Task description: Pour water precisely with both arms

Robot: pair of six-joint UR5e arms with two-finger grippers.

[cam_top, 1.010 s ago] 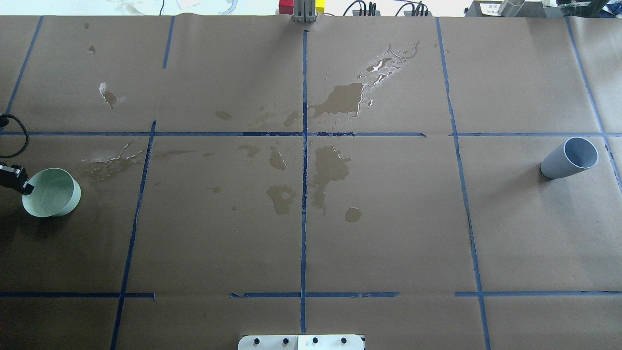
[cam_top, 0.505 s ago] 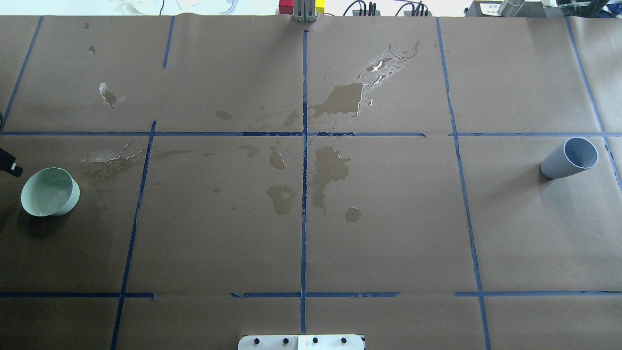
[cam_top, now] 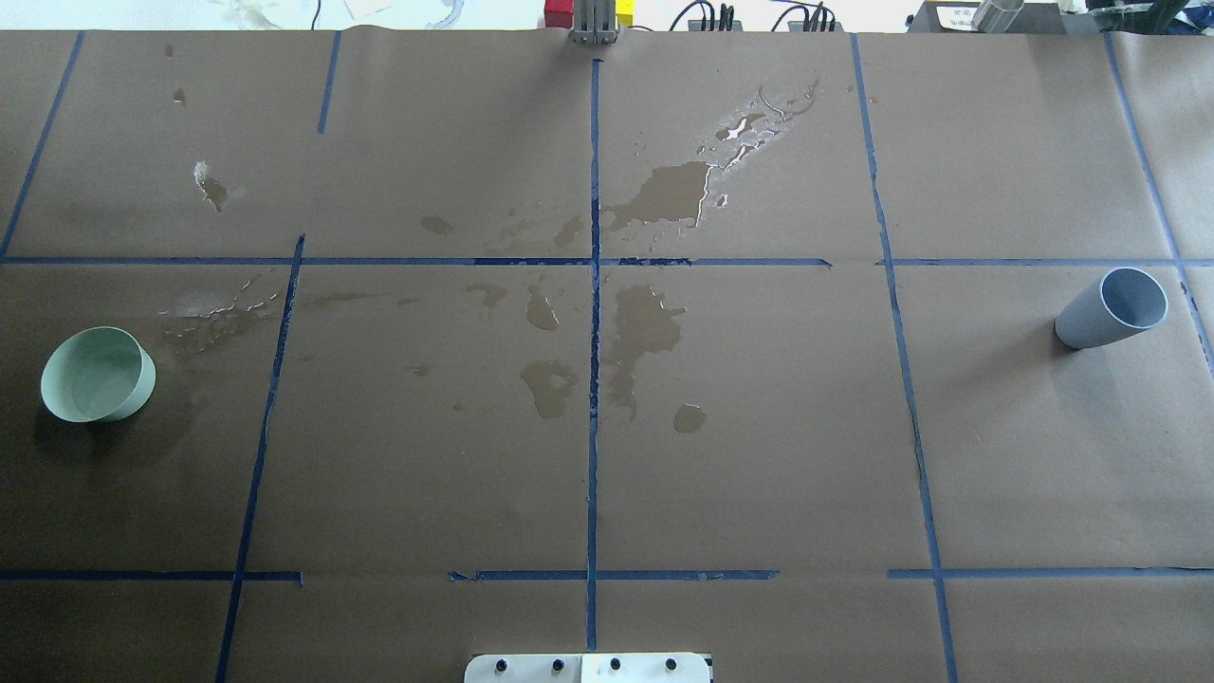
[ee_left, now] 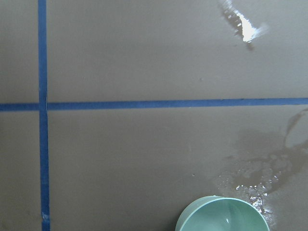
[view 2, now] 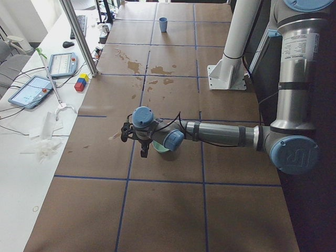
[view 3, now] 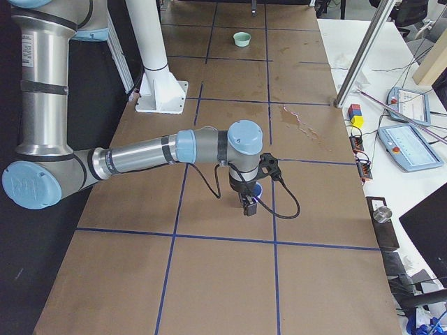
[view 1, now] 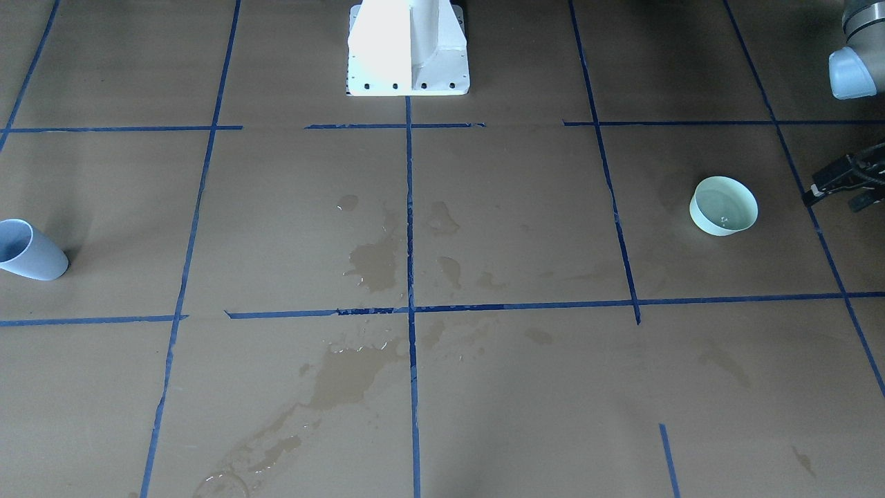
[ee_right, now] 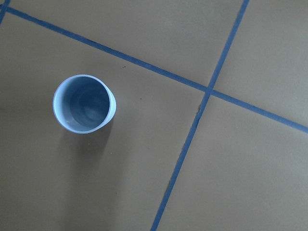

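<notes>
The pale green round bowl (cam_top: 98, 375) holding water (view 1: 724, 211) sits far left and the grey-blue plastic cup (cam_top: 1110, 308) far right, likely 1 per arm. The left gripper (view 2: 144, 149) and right gripper (view 3: 248, 205) hold nothing; the left one's jaws are spread open, but I cannot tell how far the right one's are spread.

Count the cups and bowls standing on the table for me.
2. A green bowl stands at the table's end on the robot's left; a blue cup stands at the end on its right. None seems hidden.

Shallow clear water (view 1: 726, 206) sits in a green bowl (view 1: 711, 227), middle right; left arm (view 2: 220, 134) reaches in at the right edge, right arm is out of frame.
</notes>
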